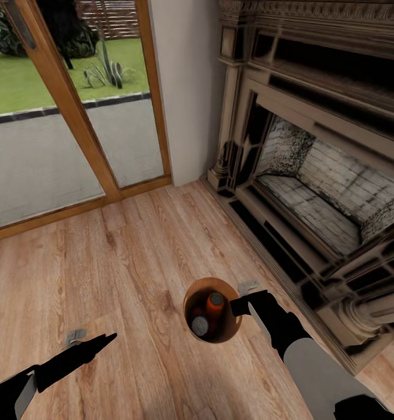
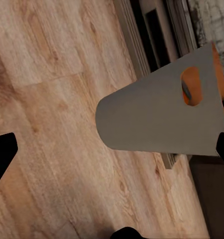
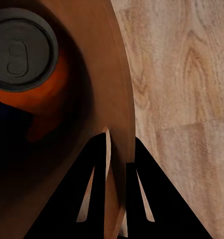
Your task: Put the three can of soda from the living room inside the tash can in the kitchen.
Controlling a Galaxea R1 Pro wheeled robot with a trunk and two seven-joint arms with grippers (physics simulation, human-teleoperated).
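Note:
The round copper-brown tash can [image 1: 230, 333] hangs just above the wood plank floor, with my right gripper [image 1: 239, 306] shut on its rim. In the right wrist view the two fingers [image 3: 94, 169] straddle the bin wall [image 3: 109, 74], one inside and one outside. Inside the bin stands an orange can of soda [image 1: 215, 303] with a grey top [image 3: 22, 50]. A second can [image 1: 199, 325] with a grey top lies lower in the bin, its body too dark to name a colour. My left gripper [image 1: 106, 338] is open and holds nothing, low over the floor to the bin's left.
A dark ornate fireplace [image 1: 313, 175] with a brick-lined hearth runs along the right. A wood-framed glass door [image 1: 74, 116] onto a lawn stands at the back left, with a white wall [image 1: 185, 87] between them. In the left wrist view the outside of the bin shows against the floor.

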